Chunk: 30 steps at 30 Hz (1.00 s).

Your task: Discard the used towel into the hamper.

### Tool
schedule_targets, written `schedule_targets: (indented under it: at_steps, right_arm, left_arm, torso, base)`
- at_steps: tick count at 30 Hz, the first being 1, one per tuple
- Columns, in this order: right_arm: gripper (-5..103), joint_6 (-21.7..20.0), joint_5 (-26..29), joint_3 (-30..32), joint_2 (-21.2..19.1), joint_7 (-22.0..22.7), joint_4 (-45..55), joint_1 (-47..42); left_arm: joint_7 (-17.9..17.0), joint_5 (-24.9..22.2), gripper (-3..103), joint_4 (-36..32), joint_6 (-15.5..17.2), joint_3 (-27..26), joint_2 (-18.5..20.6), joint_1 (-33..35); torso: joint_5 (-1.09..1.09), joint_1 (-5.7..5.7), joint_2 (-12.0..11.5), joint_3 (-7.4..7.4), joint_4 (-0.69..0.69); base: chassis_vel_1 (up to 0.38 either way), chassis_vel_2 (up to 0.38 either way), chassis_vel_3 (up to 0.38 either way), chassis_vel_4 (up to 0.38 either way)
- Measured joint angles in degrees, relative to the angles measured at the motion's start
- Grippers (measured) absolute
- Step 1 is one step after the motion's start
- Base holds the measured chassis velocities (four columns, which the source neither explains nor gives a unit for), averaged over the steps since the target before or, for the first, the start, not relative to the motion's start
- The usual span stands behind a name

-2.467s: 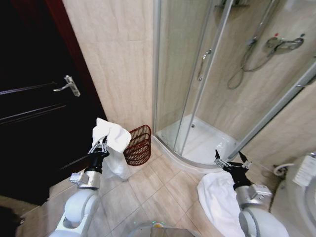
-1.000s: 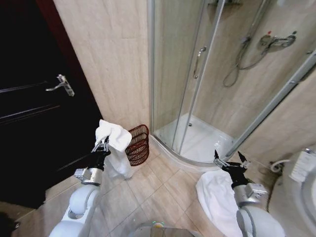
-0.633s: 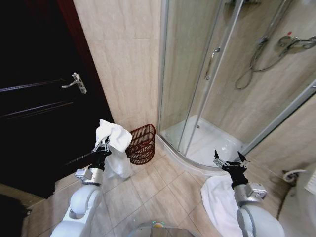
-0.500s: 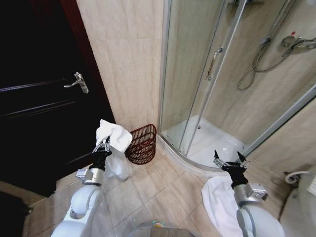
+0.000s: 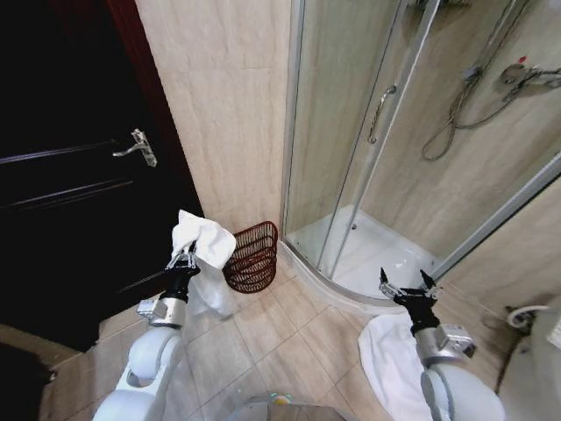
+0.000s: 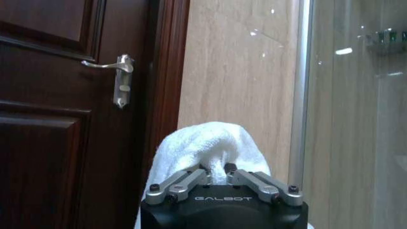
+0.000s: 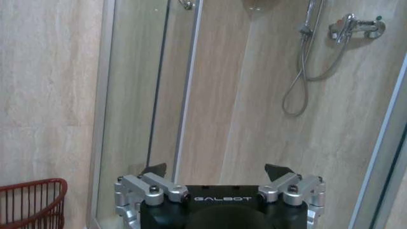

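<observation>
Far to my left in the head view stands the dark wooden door [image 5: 70,175], its metal lever handle [image 5: 140,147] facing the room; the same handle [image 6: 117,76] turns up in the left wrist view beside the door frame. Just in front of the door, my left end effector [image 5: 182,260] is raised above the tiled floor [image 5: 263,342] and is clenched on the white towel [image 5: 203,246], which bunches over the fingers and hangs down behind the arm. From the left wrist view I see the towel [image 6: 207,145] pinched between the closed fingers [image 6: 184,179], mounding up above them. Just to the right of the towel sits the hamper [image 5: 252,256], a dark red-brown wire basket on the floor against the beige tiled wall [image 5: 219,96], at the corner where the wall meets the glass shower enclosure [image 5: 351,149]. The towel is beside the hamper's rim, not inside it. A slice of the hamper [image 7: 32,202] also shows in the right wrist view. Further right is the white shower tray [image 5: 368,254] and the shower hose and mixer [image 5: 491,88] on the back wall. On the right, my right end effector [image 5: 405,289] is held low with its fingers spread wide and nothing in them, above a second white towel [image 5: 386,360] lying on the floor.
</observation>
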Motion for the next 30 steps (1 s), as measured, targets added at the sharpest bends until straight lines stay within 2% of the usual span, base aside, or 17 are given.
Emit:
schedule_targets:
  at_steps: [13,21,25,27,29,30]
  right_arm:
    - [100,0.0,-0.1,-0.6,0.0,0.4,-0.5,1.0]
    - [100,0.3,0.0,-0.7,0.1,0.8,-1.1,1.0]
    - [100,0.6,-0.1,-0.7,0.1,0.8,-2.2,1.2]
    - [100,0.7,-0.9,-1.2,0.2,0.9,-3.0,1.4]
    - [100,0.7,-1.6,-1.5,0.3,0.9,-3.4,1.6]
    - [100,0.7,-1.6,-1.5,0.3,0.9,-3.4,1.6]
  left_arm:
    - [0.0,-0.4,7,0.1,0.1,0.2,0.6,-0.5]
    - [0.1,-1.2,7,0.6,0.9,1.8,2.5,-2.1]
    - [0.0,-2.8,7,1.1,2.4,5.0,5.5,-5.0]
    - [-0.8,-4.8,7,2.4,4.0,8.4,9.2,-10.3]
    - [-1.5,-7.0,7,3.3,5.4,10.6,11.4,-14.5]
    - [-1.5,-7.0,7,3.3,5.4,10.6,11.4,-14.5]
  torso:
    - [0.00,0.01,0.0,0.01,0.00]
    - [-0.01,0.02,0.0,0.02,0.00]
    - [0.00,0.02,0.0,0.02,0.01]
    - [0.00,0.01,0.0,0.02,0.00]
    - [0.00,0.01,0.0,0.02,0.00]
    - [0.00,0.01,0.0,0.02,0.00]
  base:
    - [-0.063,0.071,0.074,-0.066]
    - [-0.059,0.055,0.059,-0.065]
    - [0.000,0.000,0.000,0.000]
    - [0.000,0.000,0.000,0.000]
    - [0.000,0.000,0.000,0.000]
    - [0.000,0.000,0.000,0.000]
